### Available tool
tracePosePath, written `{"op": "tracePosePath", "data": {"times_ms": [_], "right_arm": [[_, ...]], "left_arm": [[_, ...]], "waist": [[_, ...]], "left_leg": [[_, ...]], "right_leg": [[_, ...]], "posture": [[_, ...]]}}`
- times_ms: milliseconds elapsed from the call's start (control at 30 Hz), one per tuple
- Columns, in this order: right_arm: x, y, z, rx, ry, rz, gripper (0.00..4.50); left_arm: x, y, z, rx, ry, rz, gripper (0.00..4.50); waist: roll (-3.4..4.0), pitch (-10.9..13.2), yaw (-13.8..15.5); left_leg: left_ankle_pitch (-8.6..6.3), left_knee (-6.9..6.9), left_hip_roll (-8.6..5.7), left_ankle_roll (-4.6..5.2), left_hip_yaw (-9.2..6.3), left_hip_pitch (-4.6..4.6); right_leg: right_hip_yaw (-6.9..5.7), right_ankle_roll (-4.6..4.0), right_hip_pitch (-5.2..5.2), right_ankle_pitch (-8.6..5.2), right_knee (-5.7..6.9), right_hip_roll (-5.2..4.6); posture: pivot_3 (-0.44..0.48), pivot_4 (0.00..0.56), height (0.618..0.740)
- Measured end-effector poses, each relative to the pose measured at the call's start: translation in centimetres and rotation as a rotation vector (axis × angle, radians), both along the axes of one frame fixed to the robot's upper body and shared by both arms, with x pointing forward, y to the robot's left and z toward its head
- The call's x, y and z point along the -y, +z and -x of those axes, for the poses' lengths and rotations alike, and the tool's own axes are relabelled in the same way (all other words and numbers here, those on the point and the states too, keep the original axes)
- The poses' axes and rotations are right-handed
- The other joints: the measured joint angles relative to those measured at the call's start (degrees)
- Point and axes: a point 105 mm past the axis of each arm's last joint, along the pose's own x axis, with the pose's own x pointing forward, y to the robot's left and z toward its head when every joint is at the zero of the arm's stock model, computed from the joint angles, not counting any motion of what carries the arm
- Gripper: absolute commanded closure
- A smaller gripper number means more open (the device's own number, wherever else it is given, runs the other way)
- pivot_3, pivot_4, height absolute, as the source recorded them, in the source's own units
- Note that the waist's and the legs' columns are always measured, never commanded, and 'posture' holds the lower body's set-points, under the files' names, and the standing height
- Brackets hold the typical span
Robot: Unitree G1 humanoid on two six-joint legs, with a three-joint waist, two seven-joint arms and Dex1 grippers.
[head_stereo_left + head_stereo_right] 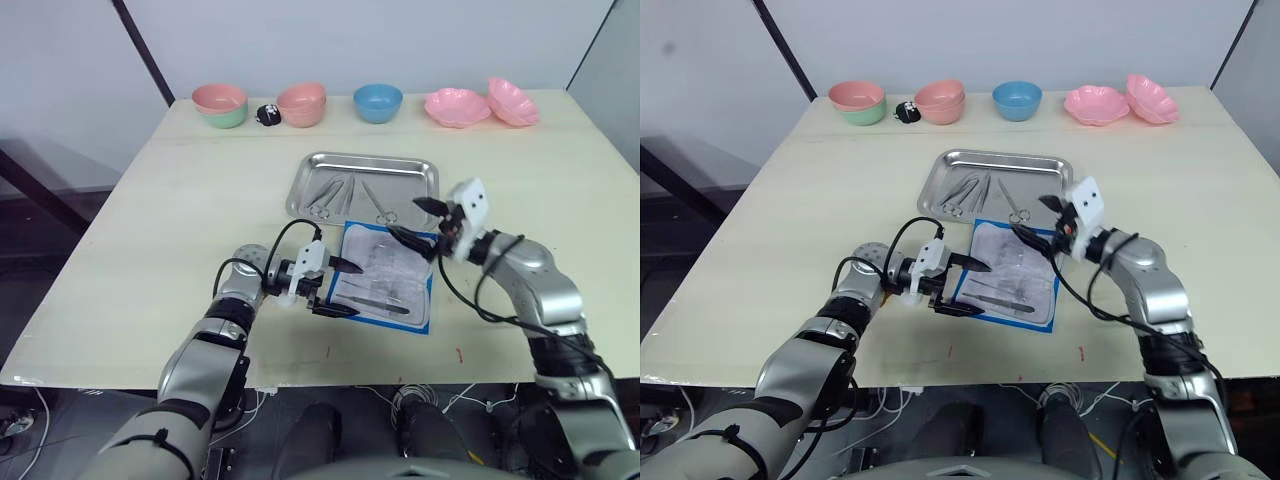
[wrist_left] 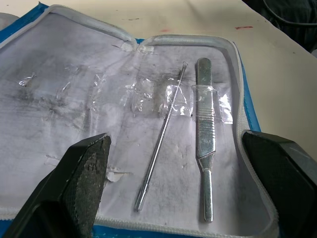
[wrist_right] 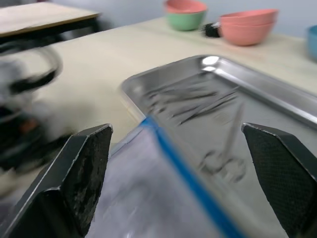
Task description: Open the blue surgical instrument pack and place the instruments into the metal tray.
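Note:
The blue surgical instrument pack [image 1: 385,276] lies open on the table, whitish inner face up, just in front of the metal tray [image 1: 362,184]. Two instruments remain in it: a scalpel handle [image 2: 205,148] and a thin probe [image 2: 161,146]. Several silver instruments [image 1: 335,193], among them ring-handled scissors [image 1: 380,205], lie in the tray. My left gripper [image 1: 338,286] is open at the pack's left edge, its fingers [image 2: 74,183] spread on either side of the two tools. My right gripper [image 1: 418,222] is open above the pack's far right corner, beside the tray's near rim.
Along the table's far edge stand a pink bowl on a green one [image 1: 220,105], stacked pink bowls [image 1: 303,103], a blue bowl [image 1: 378,101] and two pink flower-shaped dishes [image 1: 480,103]. A small black object [image 1: 267,115] lies between the bowls. Cables trail from both wrists.

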Motion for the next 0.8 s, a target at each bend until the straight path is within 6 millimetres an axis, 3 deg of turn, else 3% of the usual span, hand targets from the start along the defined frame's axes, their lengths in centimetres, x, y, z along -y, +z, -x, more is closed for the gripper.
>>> {"op": "tracePosePath", "data": {"times_ms": [133,267,467,733,800], "right_arm": [[2.1,-1.0,3.6,-0.051,0.102,0.045,0.11],[5.0,0.3,6.8,-0.065,0.194,0.05,0.11],[8.8,2.9,9.2,-0.03,0.229,0.1,0.11],[13.1,4.6,11.1,-0.04,0.197,0.206,0.11],[13.3,4.7,11.3,-0.044,0.201,0.215,0.11]], "left_arm": [[0.2,0.0,0.0,0.002,-0.006,-0.001,0.0],[0.3,0.1,0.0,0.001,-0.01,-0.002,0.0],[0.2,0.1,-0.1,0.0,-0.008,-0.007,0.0],[0.2,0.3,-0.2,0.006,-0.01,-0.009,0.0],[0.2,0.3,-0.3,0.005,-0.009,-0.01,0.0]], "waist": [[-0.21,0.13,0.45],[-0.34,0.24,0.71],[-0.4,0.26,0.81],[-0.42,0.27,0.85],[-0.41,0.27,0.81]], "left_leg": [[0.0,-0.01,0.03,0.0,0.0,-0.04],[-0.01,-0.03,0.07,-0.01,0.0,-0.07],[-0.01,-0.07,0.12,-0.02,0.05,-0.04],[-0.02,-0.12,0.15,-0.03,0.14,-0.04],[-0.02,-0.13,0.16,-0.03,0.13,-0.03]], "right_leg": [[-0.01,0.01,0.0,-0.01,-0.09,-0.01],[-0.05,0.02,0.0,-0.01,-0.17,-0.01],[-0.06,0.02,0.02,-0.01,-0.23,-0.01],[-0.07,0.02,0.03,-0.01,-0.35,-0.02],[-0.06,0.02,0.03,-0.01,-0.35,-0.01]], "posture": [[0.0,0.15,0.74],[0.0,0.15,0.74],[0.0,0.15,0.74],[0.0,0.15,0.74],[0.0,0.15,0.74]]}}
